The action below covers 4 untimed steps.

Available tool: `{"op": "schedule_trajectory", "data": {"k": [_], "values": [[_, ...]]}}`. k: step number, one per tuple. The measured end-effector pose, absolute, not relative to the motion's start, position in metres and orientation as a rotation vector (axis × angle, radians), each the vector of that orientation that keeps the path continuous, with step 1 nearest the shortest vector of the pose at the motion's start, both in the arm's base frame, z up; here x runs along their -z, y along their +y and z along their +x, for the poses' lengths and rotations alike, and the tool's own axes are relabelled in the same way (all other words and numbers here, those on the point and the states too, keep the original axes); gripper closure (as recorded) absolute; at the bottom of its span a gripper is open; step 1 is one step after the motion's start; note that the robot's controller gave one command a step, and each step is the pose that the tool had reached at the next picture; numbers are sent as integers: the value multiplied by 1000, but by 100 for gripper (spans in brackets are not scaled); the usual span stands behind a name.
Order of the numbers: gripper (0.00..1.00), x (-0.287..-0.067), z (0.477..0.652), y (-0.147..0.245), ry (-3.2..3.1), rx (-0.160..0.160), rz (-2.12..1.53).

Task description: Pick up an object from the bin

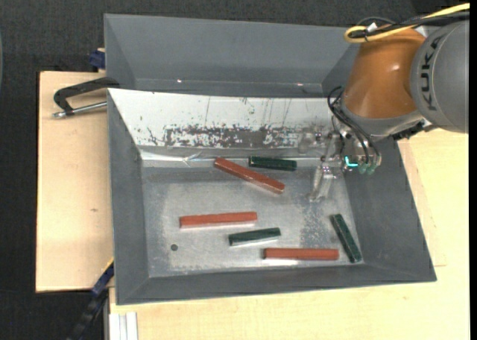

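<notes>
My gripper [322,182], opening I cannot tell and nothing visibly held, hangs over bare floor at three o'clock in the bin [125,197]; I'd turn crosswise to the dark green stick [346,238] at my five o'clock before descending.

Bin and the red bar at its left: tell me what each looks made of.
Bin: sheet metal, it seems, matt grey; its back wall shows faint reflections and speckled wear. Red bar: probably plastic or painted wood, judging by its even flat colour and straight edges; the view cannot settle which.
</notes>
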<state>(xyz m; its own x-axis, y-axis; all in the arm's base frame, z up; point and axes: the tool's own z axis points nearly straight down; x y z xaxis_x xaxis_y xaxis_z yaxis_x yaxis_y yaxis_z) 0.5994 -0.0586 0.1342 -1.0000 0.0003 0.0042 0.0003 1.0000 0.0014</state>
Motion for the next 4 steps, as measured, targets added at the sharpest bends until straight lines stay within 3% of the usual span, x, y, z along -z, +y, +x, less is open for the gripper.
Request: {"op": "schedule_trajectory", "data": {"k": [1, 2, 3, 4], "values": [[0, -120, 583, -62, -3146, 1, 130], [0, -91, 542, -12, -3138, 0, 186], [0, -80, 537, 23, -3137, 8, 194], [100, -72, 492, 64, -3140, 3, -44]]}}
